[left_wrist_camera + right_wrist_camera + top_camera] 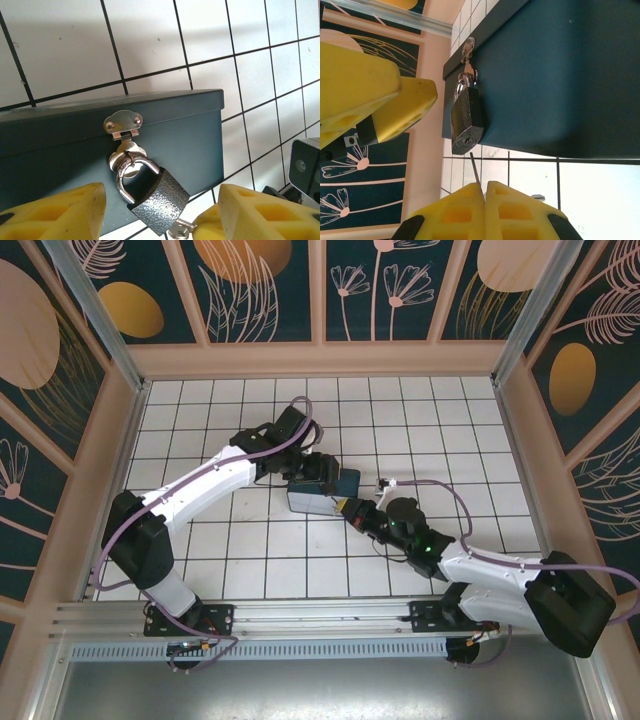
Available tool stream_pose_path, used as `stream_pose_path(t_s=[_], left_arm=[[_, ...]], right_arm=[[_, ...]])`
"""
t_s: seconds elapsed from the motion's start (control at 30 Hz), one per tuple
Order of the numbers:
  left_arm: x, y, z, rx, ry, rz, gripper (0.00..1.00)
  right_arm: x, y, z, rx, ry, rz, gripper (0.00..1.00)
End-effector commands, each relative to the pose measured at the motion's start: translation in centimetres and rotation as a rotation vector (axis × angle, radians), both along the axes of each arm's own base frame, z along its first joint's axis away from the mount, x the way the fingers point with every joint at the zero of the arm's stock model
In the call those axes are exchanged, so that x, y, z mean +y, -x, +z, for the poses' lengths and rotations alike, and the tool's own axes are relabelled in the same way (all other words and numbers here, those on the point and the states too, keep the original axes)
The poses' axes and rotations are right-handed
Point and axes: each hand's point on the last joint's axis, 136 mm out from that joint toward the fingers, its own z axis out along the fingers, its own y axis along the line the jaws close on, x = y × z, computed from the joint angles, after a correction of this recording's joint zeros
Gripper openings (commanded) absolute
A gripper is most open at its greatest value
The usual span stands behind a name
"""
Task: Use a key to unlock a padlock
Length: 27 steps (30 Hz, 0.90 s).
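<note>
The left arm bends across the white tiled desk [300, 570], its tool [161, 202] spread, a yellow finger [65, 212] either side of the padlock [466, 120]. The right tool [485, 189] is pressed together on the key [475, 171], shaft tip just short of the keyhole. The padlock hangs from the hasp [123, 123] of a shut dark teal box [200, 130] ahead of both tools; flower-patterned walls [270, 280] surround
</note>
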Motion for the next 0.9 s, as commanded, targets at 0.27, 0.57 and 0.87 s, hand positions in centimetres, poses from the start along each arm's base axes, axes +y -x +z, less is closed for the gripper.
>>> stream_pose_path(t_s=[0.27, 0.57, 0.87], left_arm=[[-0.5, -0.1, -1.4, 0.026, -0.004, -0.008, 0.53], [-0.3, -0.6, -2.1, 0.028, -0.023, 0.004, 0.47], [0.2, -0.6, -2.6, 0.027, -0.053, 0.005, 0.44]], right_arm=[[0.0, -1.0, 1.5, -0.039, -0.066, -0.048, 0.0], [-0.5, -1.0, 0.8, -0.013, -0.078, -0.06, 0.0], [-0.9, -0.8, 0.3, 0.003, -0.086, -0.069, 0.0]])
